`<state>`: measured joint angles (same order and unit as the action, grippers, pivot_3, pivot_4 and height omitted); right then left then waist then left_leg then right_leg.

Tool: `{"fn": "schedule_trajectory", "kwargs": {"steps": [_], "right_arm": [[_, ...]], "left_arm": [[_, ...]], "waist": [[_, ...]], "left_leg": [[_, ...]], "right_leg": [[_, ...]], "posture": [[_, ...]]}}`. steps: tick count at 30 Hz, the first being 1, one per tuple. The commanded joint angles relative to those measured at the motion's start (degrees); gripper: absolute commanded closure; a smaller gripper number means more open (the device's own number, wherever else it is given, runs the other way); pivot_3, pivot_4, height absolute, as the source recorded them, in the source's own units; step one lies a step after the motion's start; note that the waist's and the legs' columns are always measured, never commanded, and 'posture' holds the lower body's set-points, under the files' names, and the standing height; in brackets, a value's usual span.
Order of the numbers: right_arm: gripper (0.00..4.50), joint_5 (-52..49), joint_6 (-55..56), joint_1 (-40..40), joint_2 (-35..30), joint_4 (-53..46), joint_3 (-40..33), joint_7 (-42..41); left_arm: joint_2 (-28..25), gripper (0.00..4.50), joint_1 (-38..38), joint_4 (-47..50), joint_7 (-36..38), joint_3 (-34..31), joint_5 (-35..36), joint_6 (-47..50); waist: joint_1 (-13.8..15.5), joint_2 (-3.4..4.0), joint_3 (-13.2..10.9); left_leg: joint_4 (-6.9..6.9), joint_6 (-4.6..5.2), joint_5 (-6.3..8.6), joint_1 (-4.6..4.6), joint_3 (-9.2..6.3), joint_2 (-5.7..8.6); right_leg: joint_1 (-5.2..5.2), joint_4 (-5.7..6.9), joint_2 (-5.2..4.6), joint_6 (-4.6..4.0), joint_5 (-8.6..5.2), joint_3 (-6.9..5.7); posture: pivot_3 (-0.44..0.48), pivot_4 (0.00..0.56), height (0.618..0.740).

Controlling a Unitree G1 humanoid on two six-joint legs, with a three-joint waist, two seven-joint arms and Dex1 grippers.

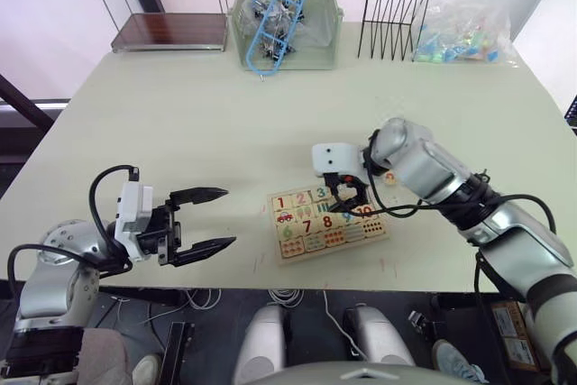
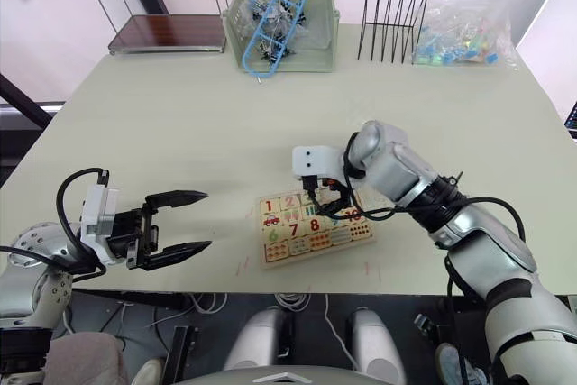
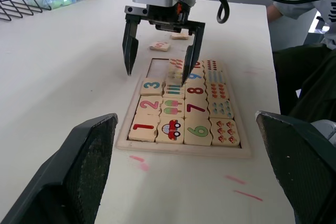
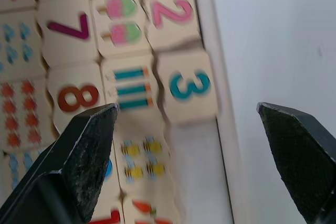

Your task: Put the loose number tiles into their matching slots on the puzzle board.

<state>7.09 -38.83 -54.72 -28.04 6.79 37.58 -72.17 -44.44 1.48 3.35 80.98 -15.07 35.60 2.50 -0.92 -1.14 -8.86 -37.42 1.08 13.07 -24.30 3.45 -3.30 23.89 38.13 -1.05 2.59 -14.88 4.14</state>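
Observation:
The puzzle board (image 1: 290, 254) lies near the table's front edge, right of centre. Tiles 1 (image 3: 143, 128), 2 (image 3: 150, 105) and 3 (image 4: 186, 85) sit in its row of slots; the bare slots (image 3: 159, 67) beyond the 3 are empty. Two loose number tiles (image 3: 159, 46) lie on the table just past the board's far end. My right gripper (image 1: 350, 197) hangs open over the board, straddling the 3 and the empty slot beside it, with nothing between its fingers. My left gripper (image 1: 230, 216) is open and empty, left of the board and pointing at it.
Along the back edge stand a metal shelf (image 1: 167, 2), a green bin (image 1: 315, 56) holding a blue frame, a black wire rack (image 1: 395, 15) and a clear bag (image 1: 464, 29) of coloured bits. A seated person (image 3: 302, 51) is beside the table.

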Motion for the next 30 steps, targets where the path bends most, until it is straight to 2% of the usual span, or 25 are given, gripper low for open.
{"fn": "schedule_trajectory", "kwargs": {"steps": [1,2,3,6,10,11,12,30], "right_arm": [[0.05,-1.99,-0.75,0.74,-0.87,-3.39,-4.73,1.0],[0.05,-2.47,-0.94,1.13,-1.01,-3.64,-5.57,1.4],[0.55,-2.75,-1.09,1.38,-1.08,-3.83,-6.09,1.67],[1.59,-3.37,-1.2,2.22,-1.39,-3.92,-7.61,2.73],[3.73,-3.68,-0.12,3.58,-1.65,-2.86,-8.4,4.05],[4.2,-3.71,-0.05,3.92,-1.62,-2.81,-8.4,4.24],[4.46,-3.68,0.0,4.13,-1.57,-2.79,-8.29,4.37],[4.46,-2.04,1.81,5.74,0.24,-0.53,-5.6,6.01]], "left_arm": [[-0.43,0.0,-0.9,0.84,0.21,-0.19,0.22,0.15],[-0.47,0.0,-1.02,0.76,0.31,-0.18,0.18,0.19],[-0.49,0.0,-1.11,0.69,0.38,-0.18,0.14,0.23],[-0.54,0.0,-1.36,0.55,0.57,-0.12,0.06,0.36],[-0.5,0.0,-1.98,0.28,0.82,0.04,-0.18,0.67],[-0.5,0.0,-2.13,0.18,0.89,0.06,-0.27,0.73],[-0.51,0.0,-2.29,0.05,0.95,0.07,-0.33,0.77],[-0.34,0.0,-1.67,0.54,0.51,-0.05,-0.72,0.65]], "waist": [[-0.06,0.0,0.0],[-0.08,0.0,0.0],[-0.12,0.0,0.0],[-0.11,0.0,0.0],[-0.08,0.0,0.0],[-0.08,0.0,0.0],[-0.08,0.0,0.0],[-0.09,0.0,0.0]], "left_leg": [[0.0,0.0,0.0,-0.02,-0.01,0.0],[0.0,0.0,0.0,-0.02,-0.01,-0.01],[0.0,0.0,0.0,-0.04,-0.02,-0.01],[0.0,0.0,0.0,-0.07,-0.02,-0.01],[0.0,0.0,0.0,-0.1,-0.03,-0.01],[0.0,0.0,0.0,-0.1,-0.03,0.0],[0.0,0.0,0.0,-0.11,-0.04,0.0],[0.0,0.0,0.0,-0.16,-0.09,0.0]], "right_leg": [[0.02,0.01,0.01,0.0,0.0,0.0],[0.03,0.01,0.02,0.01,0.01,-0.01],[0.04,0.01,0.03,0.01,0.01,-0.01],[0.05,0.0,0.02,0.14,0.08,-0.02],[0.06,-0.02,0.02,0.14,0.08,-0.02],[0.06,-0.03,0.02,0.14,0.08,-0.03],[0.06,-0.03,0.02,0.14,0.08,-0.03],[0.08,-0.04,0.02,0.15,0.09,-0.08]], "posture": [[0.0,0.15,0.74],[0.0,0.15,0.74],[0.0,0.15,0.74],[0.0,0.15,0.74],[0.0,0.15,0.74],[0.0,0.15,0.74],[0.0,0.15,0.74],[0.0,0.15,0.74]]}}
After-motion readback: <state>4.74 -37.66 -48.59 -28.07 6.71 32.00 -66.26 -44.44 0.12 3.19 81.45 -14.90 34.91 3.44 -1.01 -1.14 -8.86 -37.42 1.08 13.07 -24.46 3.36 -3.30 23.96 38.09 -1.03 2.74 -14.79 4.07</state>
